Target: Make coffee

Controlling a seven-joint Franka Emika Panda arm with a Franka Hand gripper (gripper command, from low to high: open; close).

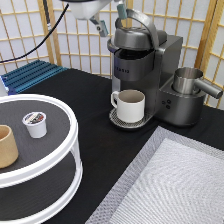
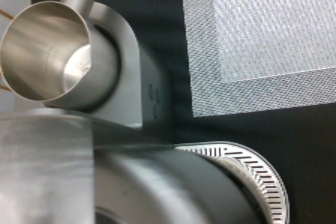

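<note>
Gripper: we see the gripper point(image 1: 110, 18) at the exterior view's top, just above the left side of the coffee machine's point(image 1: 142, 75) lid handle point(image 1: 141, 22); its two fingers stand apart with nothing between them, one finger to the left of the handle and one at the handle's upper end.

Pod: we find the pod point(image 1: 35, 124) sitting upright on the top shelf of the white round stand point(image 1: 70, 132) at the exterior view's left, well apart from the gripper and untouched; its dark foil top faces up.

Cup: we note a tan cup point(image 1: 7, 146) on the same shelf, near the pod, toward the exterior view's lower left edge.

Mug: we see a white mug point(image 1: 130, 105) standing on the machine's drip tray point(image 1: 117, 121), under the spout, its handle turned to the exterior view's left.

Machine lid: we read it as partly raised, the curved handle arching over the top.

Jug: we see a steel jug point(image 1: 188, 81) seated on the machine's right part, its handle pointing to the exterior view's right; the wrist view looks down into the same jug point(image 2: 56, 55).

Wrist view: we also make out the ribbed edge of the drip tray point(image 2: 255, 172) and the grey mat point(image 2: 262, 45).

Table: we see a black table point(image 1: 95, 150) with the grey mat point(image 1: 175, 190) at the exterior view's lower right and a blue rack point(image 1: 31, 75) at the left, in front of a paper screen point(image 1: 75, 45).
</note>
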